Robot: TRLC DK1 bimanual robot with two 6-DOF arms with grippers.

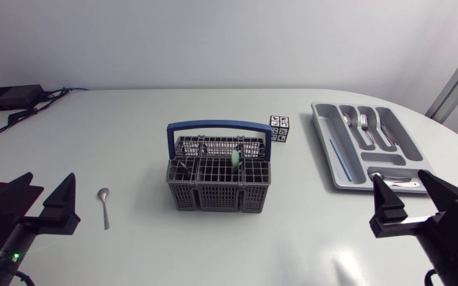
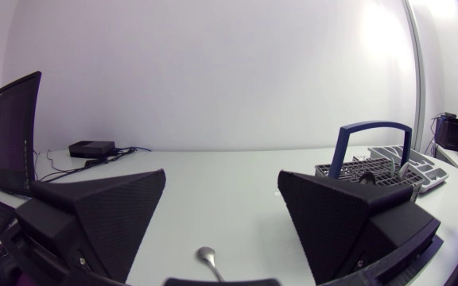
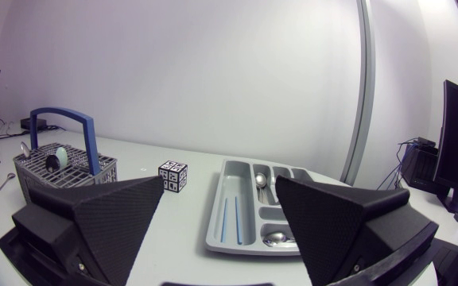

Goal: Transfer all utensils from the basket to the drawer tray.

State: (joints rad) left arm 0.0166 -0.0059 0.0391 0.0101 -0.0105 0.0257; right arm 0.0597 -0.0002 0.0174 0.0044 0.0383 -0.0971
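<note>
Both my grippers stand wide open and hold nothing. My left gripper (image 1: 48, 189) sits at the lower left of the head view and my right gripper (image 1: 402, 181) at the lower right, each well above the table and well apart from the basket.

The basket (image 1: 219, 184) stands upright at the middle of the frame, grey, with a blue handle (image 1: 219, 127) arched over it. A green-handled utensil (image 1: 235, 157) stands in a rear compartment, right of centre. What else is in the compartments I cannot tell.

One spoon (image 1: 103, 205) lies on the bare table at the lower left, between my left gripper and the basket, bowl toward the back. In the left wrist view it lies just under the gap between my fingers (image 2: 102, 210).

The tray (image 1: 324, 143) lies at the upper right of the frame, its near end just beside my right gripper. In it I see a fork (image 1: 364, 123) and a second spoon (image 1: 348, 119) in the long slots, two thin blue sticks (image 1: 337, 155) in the leftmost slot, and a piece of metal cutlery (image 1: 400, 183) in the crosswise slot at the near end.

A small patterned cube (image 1: 279, 128) stands between basket and tray, touching neither. A black box (image 1: 6, 97) with cables sits at the far upper left
</note>
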